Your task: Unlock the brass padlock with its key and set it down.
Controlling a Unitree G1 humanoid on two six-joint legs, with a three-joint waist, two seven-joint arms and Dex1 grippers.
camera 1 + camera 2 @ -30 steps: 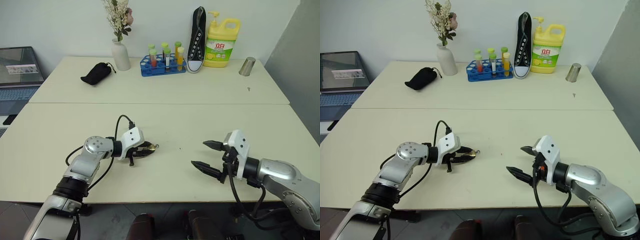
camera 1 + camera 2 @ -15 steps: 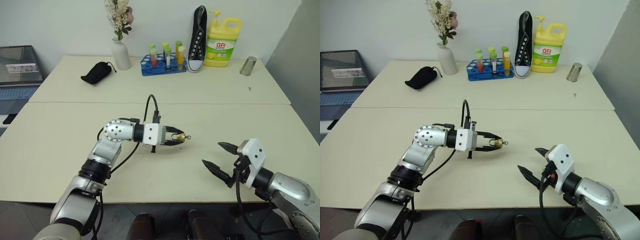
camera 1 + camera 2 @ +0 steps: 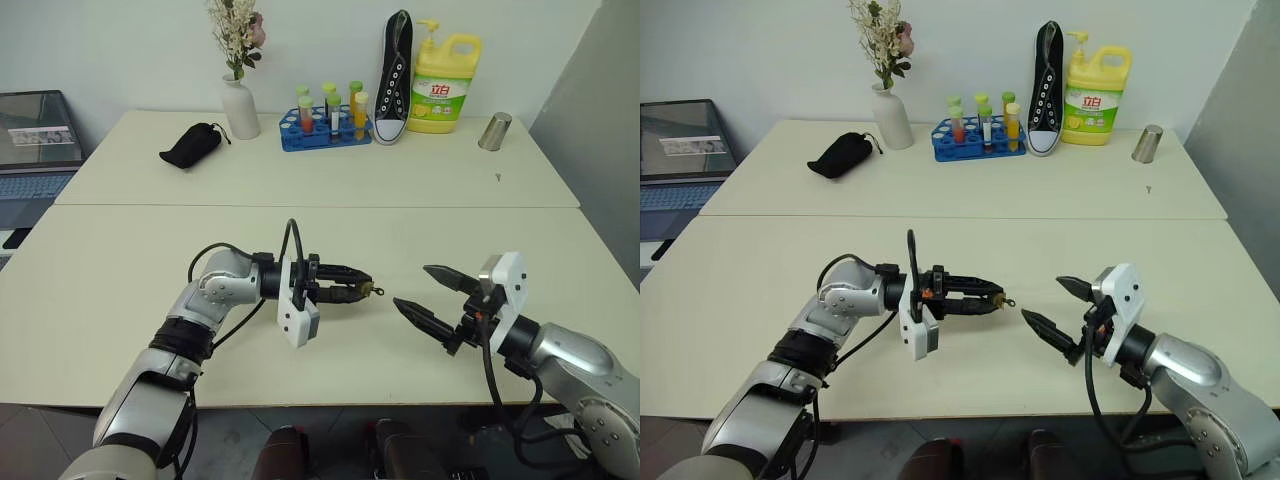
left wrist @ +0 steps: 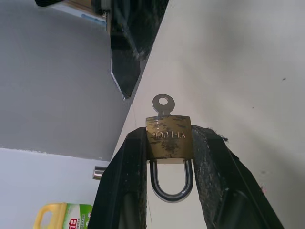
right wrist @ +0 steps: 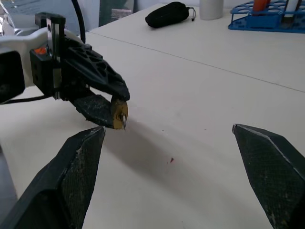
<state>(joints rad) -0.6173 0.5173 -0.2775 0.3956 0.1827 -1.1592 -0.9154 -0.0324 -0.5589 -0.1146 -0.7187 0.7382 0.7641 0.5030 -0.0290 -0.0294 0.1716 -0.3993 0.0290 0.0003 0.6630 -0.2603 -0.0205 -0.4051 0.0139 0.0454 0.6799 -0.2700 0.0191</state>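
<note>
The left gripper (image 4: 167, 143) is closed tight on the brass padlock (image 4: 168, 139), with one black finger pressed on each flat side. It holds the lock up in the air over the near table (image 3: 120, 300), out in front of the robot. The key (image 4: 163, 105) sticks out of the bottom of the lock, and its round head points away from the fingers toward the right gripper (image 3: 418, 291). The silvery loop of the lock hangs back between the two fingers. The right gripper is wide open with nothing in it, and its tips are near the key but not touching. The lock is very small and made of hard metal, so it should feel light for the arm and will not bend or break. Its sides look smooth, so it might slip or twist if the squeeze is weak. The best place to hold it is on the flat sides, just as it is held now. The key is thin and tiny, so only its round head is good to pinch, and gently. There is one lock, one key and two grippers. I think the loop is shut, because both its ends go into the lock body. On the far table there is one yellow soap bottle (image 3: 439, 92).
</note>
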